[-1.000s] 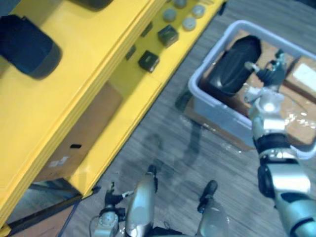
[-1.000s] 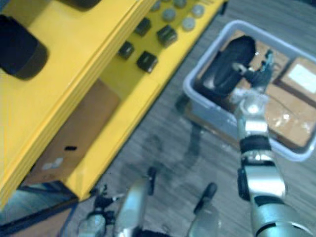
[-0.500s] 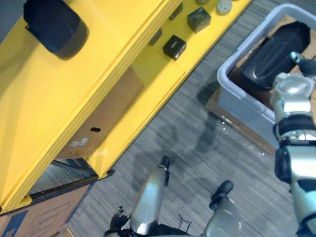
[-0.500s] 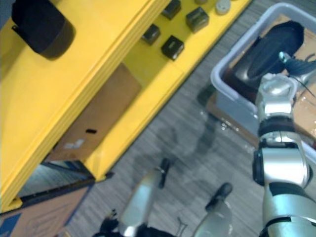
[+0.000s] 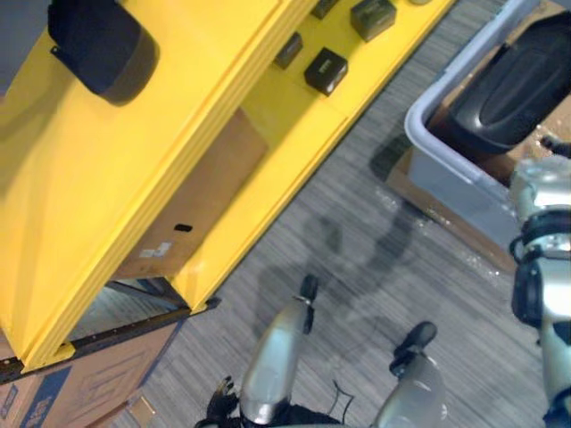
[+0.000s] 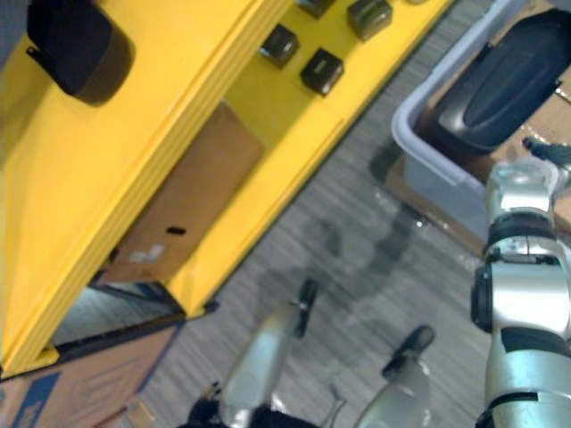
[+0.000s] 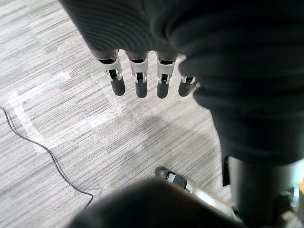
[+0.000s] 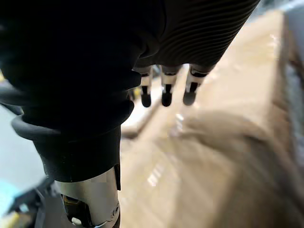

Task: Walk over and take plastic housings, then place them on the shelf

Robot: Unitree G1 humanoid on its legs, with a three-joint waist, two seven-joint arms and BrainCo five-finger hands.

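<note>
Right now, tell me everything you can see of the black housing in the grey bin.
The housing is a black, oblong shell with rounded ends and a smooth, slightly domed top, plastic by its dull sheen. It lies flat and slantwise inside the pale grey bin, close along the bin's left wall, resting on brown cardboard. Its far end is cut off by the picture's edge. Nothing lies on the part that shows.

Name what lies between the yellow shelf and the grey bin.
Bare grey floor separates yellow shelf and grey bin, per the left eye view.
</note>
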